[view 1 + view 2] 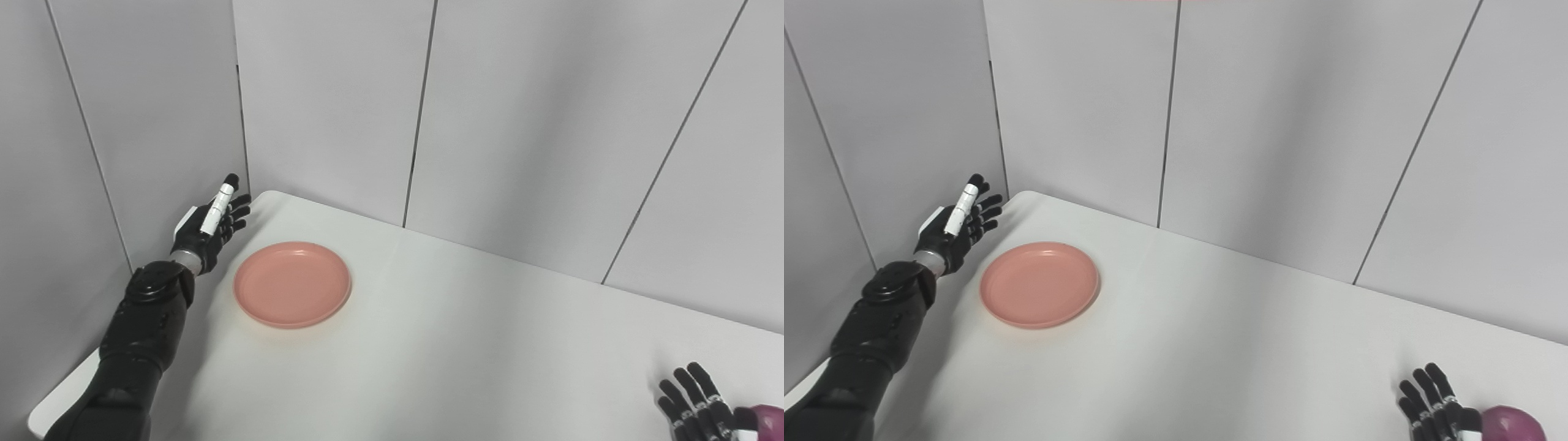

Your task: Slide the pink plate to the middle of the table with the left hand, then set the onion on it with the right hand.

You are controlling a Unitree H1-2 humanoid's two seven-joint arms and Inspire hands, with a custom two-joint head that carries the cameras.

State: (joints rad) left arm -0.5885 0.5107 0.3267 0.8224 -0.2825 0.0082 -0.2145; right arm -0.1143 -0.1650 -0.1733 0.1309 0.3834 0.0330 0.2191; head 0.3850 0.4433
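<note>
1. The pink plate (1039, 284) lies flat on the white desk (1213, 343), toward the far left corner – not in the middle. Nothing is in it; its shallow well is bare.
2. The left hand (957, 228) hovers just beside the plate's left rim, near the desk's left edge, apart from the plate. Its fingers (989, 211) are spread and extended toward the far corner, and it holds nothing.
3. The red onion (1513, 424) sits at the near right corner of the desk, well apart from the plate and partly cut off by the bottom edge of the picture.
4. The right hand (1436, 404) is just beside the onion, on its left side, low in the picture. Its fingers (692, 392) are straight and apart, pointing away from the robot – they are not closed around the onion. Whether the thumb touches the onion cannot be told.
5. Grey wall panels (331, 104) stand behind the desk on the far and left sides.
</note>
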